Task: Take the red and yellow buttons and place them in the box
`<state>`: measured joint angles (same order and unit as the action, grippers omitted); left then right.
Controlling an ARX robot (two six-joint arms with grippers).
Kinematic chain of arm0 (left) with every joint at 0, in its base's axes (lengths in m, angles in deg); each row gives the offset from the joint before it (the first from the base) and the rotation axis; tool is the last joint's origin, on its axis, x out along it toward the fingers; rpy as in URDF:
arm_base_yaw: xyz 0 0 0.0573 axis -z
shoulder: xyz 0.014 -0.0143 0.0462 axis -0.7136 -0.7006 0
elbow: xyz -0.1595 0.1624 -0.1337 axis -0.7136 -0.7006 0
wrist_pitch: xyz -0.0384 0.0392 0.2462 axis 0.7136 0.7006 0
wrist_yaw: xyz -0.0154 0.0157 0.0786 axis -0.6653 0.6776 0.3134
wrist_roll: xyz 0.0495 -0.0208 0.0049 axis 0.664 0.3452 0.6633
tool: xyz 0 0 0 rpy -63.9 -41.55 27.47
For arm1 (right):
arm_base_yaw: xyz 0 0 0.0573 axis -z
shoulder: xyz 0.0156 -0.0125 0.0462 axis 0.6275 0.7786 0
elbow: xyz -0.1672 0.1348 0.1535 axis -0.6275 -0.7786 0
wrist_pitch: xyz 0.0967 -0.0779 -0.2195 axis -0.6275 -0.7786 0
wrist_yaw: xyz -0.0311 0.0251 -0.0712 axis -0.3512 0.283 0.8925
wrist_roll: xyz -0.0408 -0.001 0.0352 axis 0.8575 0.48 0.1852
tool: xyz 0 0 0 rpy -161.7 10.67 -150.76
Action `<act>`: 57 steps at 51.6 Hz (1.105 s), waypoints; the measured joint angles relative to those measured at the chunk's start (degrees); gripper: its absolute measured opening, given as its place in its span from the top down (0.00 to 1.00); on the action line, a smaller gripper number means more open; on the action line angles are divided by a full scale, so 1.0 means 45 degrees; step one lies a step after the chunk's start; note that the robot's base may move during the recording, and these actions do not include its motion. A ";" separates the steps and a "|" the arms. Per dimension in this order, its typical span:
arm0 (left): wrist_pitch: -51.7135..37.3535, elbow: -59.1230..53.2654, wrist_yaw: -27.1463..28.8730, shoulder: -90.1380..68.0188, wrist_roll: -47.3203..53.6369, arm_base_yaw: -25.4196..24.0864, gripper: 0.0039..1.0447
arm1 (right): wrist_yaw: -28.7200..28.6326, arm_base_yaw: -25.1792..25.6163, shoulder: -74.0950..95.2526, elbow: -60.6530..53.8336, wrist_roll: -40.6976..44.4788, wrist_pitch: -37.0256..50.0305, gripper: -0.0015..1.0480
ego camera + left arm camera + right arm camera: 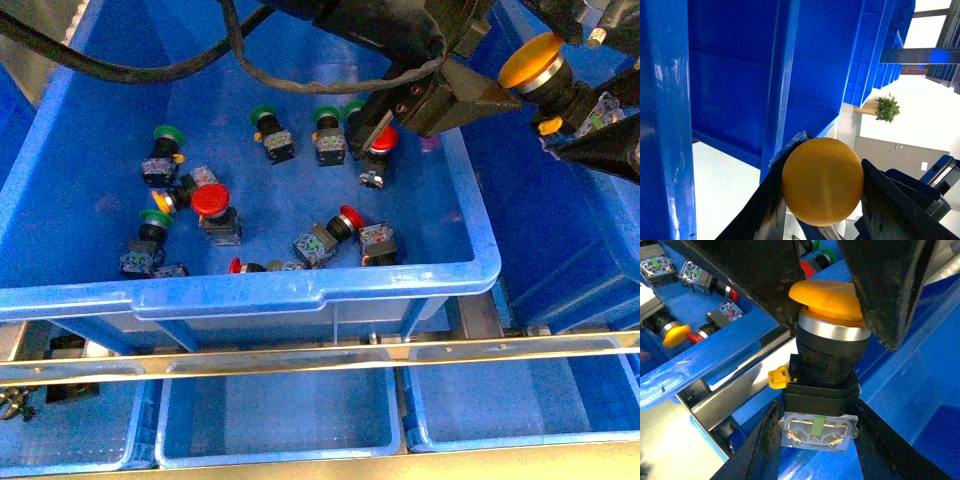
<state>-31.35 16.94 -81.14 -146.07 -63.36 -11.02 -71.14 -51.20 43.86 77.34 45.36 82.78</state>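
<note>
The box [530, 220] lies just under and past the two meeting grippers, on the right arm's side. The open tote [300, 285] of loose switches sits back under the left arm's reach.

The left gripper [824, 167] is closed narrow on the cap [825, 297] of one yellow button [535, 62]. The right gripper [819, 426] faces it, and its fingers [765, 450] press both sides of the grey contact block [817, 436]. I judge this a hand-over, with both grippers gripping the same switch.

The danger lies in the timing of the release. The cap is round and smooth, and the block is small. If the left jaws open before the right grip is firm, the switch could tip out. It could then fall onto the metal rail [740, 375] below the grippers rather than into the box. If either arm pulls while both clamp, the switch could twist free.

Away from both grippers, a red button [211, 201] and a small yellow-capped switch [163, 201] wait in the tote.
</note>
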 joint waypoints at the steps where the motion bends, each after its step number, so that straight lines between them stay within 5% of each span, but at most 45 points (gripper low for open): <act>1: 0.0010 0.0000 0.0005 0.0000 0.0000 0.0000 0.67 | 0.0000 0.0000 0.0000 0.0000 0.0000 0.0000 0.68; 11: 0.0029 0.0024 0.0063 0.0000 0.0015 -0.0015 0.53 | -0.0039 0.0117 0.0000 -0.0019 0.0005 0.0068 0.68; 26: 0.0306 0.0121 0.0248 0.0000 0.0457 -0.0165 0.06 | 0.0015 0.0520 -0.0005 -0.0204 0.0010 0.0078 0.68; 57: 0.1671 -0.1831 0.0874 0.1549 0.4813 -0.2667 0.07 | 0.0058 0.1860 -0.0874 -0.0996 0.0058 -0.0233 0.68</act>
<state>-23.83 8.70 -77.20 -139.10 -41.70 -23.02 -70.88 -42.83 39.93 72.86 45.62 81.74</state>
